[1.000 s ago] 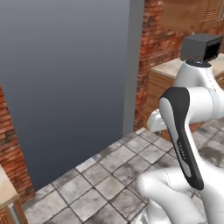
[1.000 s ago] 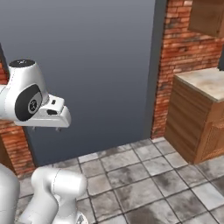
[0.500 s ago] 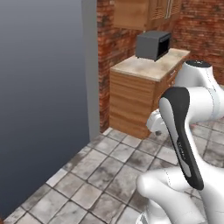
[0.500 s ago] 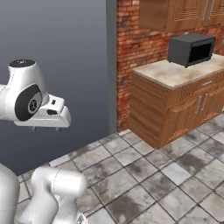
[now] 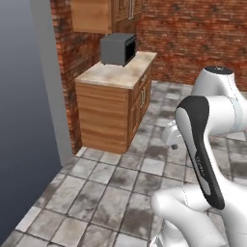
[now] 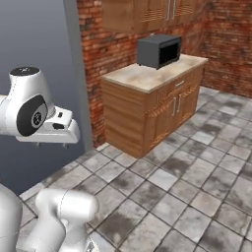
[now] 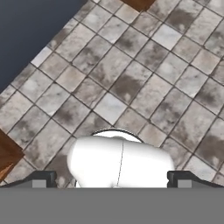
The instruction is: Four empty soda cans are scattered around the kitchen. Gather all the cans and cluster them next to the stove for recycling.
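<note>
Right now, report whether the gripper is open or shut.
Open: in the hand view the gripper has its two fingertips far apart, nothing between them.

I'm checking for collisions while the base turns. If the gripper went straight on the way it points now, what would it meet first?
The open gripper points down at the grey tile floor. Nothing else shows in that line, so it would probably meet the floor first, though the robot's own white body sits low in the hand view.

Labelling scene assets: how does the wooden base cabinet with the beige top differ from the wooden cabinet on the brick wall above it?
The brown wooden base cabinet stands on the grey tile floor; the brown wooden wall cabinet hangs high on the red brick wall. The base cabinet carries a beige marbled top and a black box-shaped microwave; the wall cabinet carries nothing. Both share brown wood fronts.
</note>
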Robot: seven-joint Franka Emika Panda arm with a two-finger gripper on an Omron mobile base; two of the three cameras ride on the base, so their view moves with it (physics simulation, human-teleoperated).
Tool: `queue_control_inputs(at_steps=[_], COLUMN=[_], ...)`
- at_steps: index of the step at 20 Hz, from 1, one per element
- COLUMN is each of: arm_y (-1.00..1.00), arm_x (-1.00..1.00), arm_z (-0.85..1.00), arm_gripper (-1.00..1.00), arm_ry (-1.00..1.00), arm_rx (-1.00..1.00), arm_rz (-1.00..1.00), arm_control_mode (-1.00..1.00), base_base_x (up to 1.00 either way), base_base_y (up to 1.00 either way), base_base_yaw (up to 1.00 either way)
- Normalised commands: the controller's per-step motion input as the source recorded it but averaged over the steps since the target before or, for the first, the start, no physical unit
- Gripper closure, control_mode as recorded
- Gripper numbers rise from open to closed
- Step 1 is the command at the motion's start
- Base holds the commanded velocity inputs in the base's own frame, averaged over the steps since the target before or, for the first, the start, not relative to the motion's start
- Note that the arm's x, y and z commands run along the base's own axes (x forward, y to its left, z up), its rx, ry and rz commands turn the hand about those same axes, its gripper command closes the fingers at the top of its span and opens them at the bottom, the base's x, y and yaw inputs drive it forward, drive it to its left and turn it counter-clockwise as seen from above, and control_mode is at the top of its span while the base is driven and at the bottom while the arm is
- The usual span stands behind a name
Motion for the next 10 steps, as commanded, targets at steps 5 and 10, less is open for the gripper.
queue_control_inputs(at_steps=[5, 10], arm_y=[0.0, 0.0], arm_x=[0.0, 0.0], arm_z=[0.0, 0.0], arm_gripper=[-1.0, -1.0], arm_ry=[0.0, 0.0], arm_rx=[0.0, 0.0], arm_rz=[0.0, 0.0], arm_control_mode=[1.0, 1.0], base_base_x=[0.22, 0.68], base_base_y=[-0.03, 0.0], base_base_yaw=[-0.39, -0.23])
